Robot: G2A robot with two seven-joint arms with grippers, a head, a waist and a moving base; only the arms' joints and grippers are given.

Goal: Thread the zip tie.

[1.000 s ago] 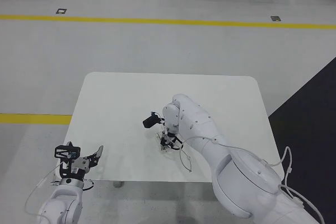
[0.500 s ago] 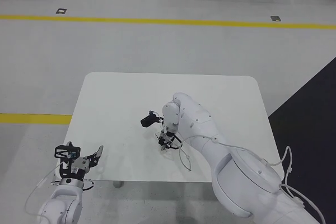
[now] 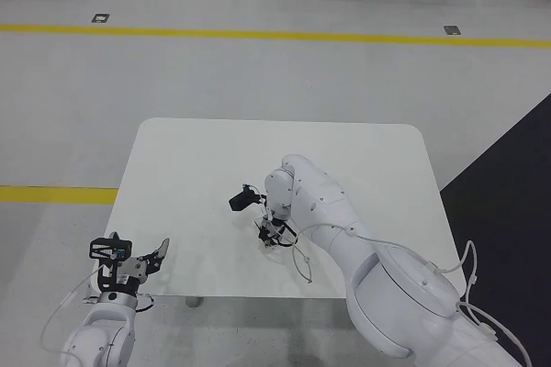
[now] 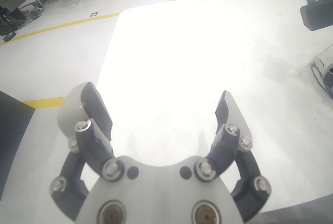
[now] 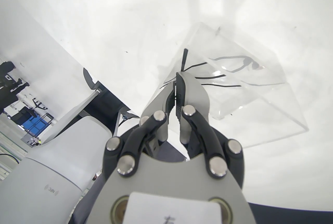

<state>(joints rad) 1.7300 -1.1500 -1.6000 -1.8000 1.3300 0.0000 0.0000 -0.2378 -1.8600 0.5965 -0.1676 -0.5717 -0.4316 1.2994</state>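
Observation:
A thin black zip tie (image 5: 184,59) is pinched in my right gripper (image 5: 178,77), which is shut on it; the tie's end sticks out past the fingertips. The gripper hangs over the near rim of a clear plastic box (image 5: 260,110) in which several more black zip ties (image 5: 221,77) lie. From above, the right gripper (image 3: 272,231) and the box (image 3: 281,246) are near the middle of the white table (image 3: 193,174), toward its front. My left gripper (image 4: 156,102) stands open with nothing in it, at the table's front left corner (image 3: 156,252).
The table's front edge (image 3: 248,295) runs just below the box. Bare tabletop lies between the two arms. Far off in the left wrist view are the right arm's black wrist camera (image 4: 316,14) and the clear box (image 4: 321,71).
The right wrist has shifted slightly to the left above the box, with the zip tie still in its grip. The left arm has not moved.

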